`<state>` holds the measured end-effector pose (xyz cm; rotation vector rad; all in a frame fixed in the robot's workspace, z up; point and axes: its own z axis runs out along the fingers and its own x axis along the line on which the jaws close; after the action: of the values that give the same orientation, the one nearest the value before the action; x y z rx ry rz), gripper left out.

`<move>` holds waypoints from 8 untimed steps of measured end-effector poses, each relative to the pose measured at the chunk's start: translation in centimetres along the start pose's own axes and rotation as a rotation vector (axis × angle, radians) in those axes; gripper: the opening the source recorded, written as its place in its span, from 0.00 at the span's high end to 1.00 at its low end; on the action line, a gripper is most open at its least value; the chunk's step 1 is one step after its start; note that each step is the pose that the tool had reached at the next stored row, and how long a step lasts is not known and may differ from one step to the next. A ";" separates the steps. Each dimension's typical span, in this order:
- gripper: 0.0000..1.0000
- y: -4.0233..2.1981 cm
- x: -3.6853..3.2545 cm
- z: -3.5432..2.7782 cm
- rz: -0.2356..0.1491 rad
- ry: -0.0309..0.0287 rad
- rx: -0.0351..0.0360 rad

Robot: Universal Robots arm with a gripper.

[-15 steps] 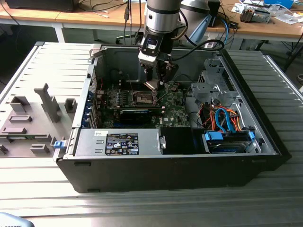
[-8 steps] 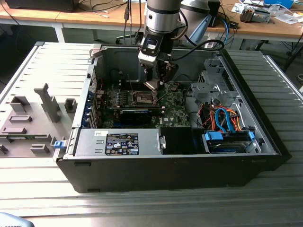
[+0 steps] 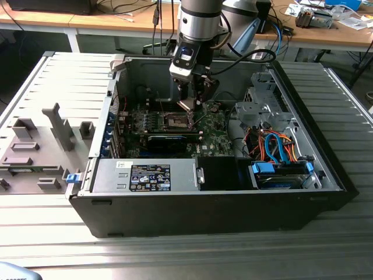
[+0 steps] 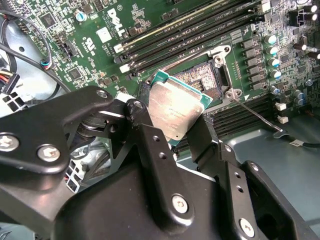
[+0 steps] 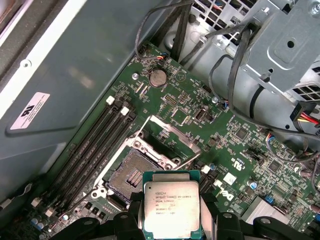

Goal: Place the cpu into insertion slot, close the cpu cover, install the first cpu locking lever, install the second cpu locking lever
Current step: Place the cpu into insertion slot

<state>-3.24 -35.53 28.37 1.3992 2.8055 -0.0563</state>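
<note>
Gripper (image 4: 172, 125) around cpu (image 5: 171, 207), metal top up

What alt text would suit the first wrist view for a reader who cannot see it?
A black pincer grips a small square silvery-topped cpu by two opposite edges, over a green motherboard. Close by is the empty square socket, its silver metal frame cover swung open.

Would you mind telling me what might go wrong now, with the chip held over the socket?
The gripper pinches the cpu by two edges, so it might slip or twist. If it comes down out of line with the open socket, its exposed contacts could be damaged. The raised cpu cover stands beside the socket and might catch the gripper.
</note>
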 end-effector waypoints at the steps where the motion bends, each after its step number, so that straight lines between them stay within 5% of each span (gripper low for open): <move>1: 0.46 0.00 0.00 0.00 0.001 0.0000 0.0001; 8: 0.46 0.00 0.00 0.01 0.008 0.0002 0.0002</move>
<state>-3.24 -35.53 28.36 1.4102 2.8001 -0.0564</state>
